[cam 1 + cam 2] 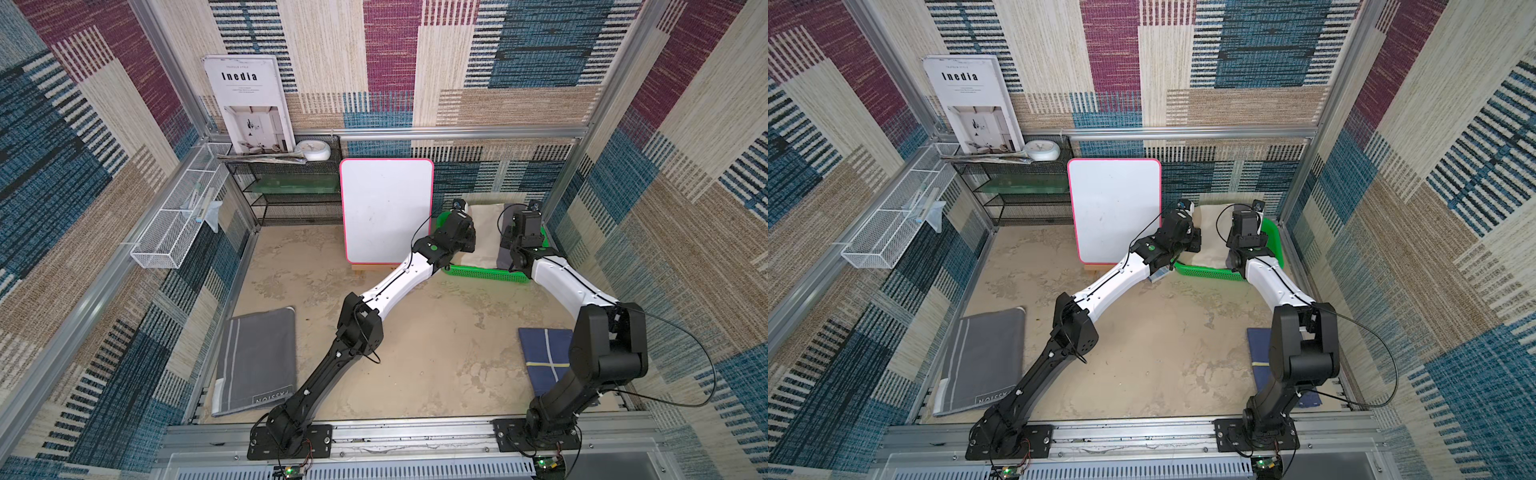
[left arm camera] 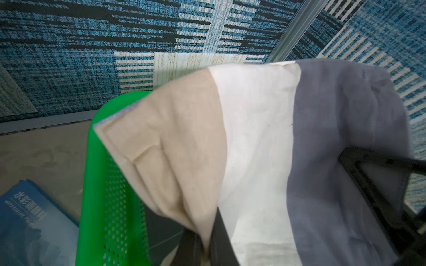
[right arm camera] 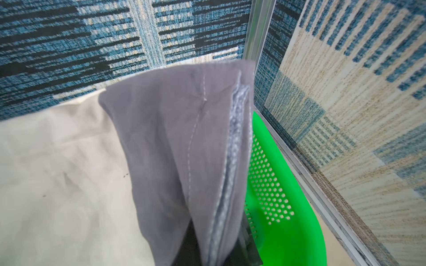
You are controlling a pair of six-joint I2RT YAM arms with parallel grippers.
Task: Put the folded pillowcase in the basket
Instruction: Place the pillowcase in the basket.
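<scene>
The folded pillowcase [image 1: 484,232] has tan, cream and grey bands and hangs over the bright green basket [image 1: 484,275] at the back right of the table, seen in both top views [image 1: 1210,237]. My left gripper [image 2: 206,244] is shut on its tan edge [image 2: 175,149], above the basket's perforated wall [image 2: 110,188]. My right gripper [image 3: 216,241] is shut on the grey stitched edge [image 3: 184,138], beside the basket's far wall [image 3: 288,207]. The cloth sags between the two grippers and hides the basket's floor. In a top view the left gripper [image 1: 467,239] and right gripper [image 1: 508,245] sit over the basket.
A pink-rimmed whiteboard [image 1: 386,212] stands just left of the basket, with a black mesh shelf [image 1: 291,195] and a white wire tray [image 1: 178,216] further left. A grey folded cloth [image 1: 257,357] and a navy one [image 1: 544,353] lie near the front. A blue book [image 2: 27,225] lies beside the basket. The walls hem the basket closely.
</scene>
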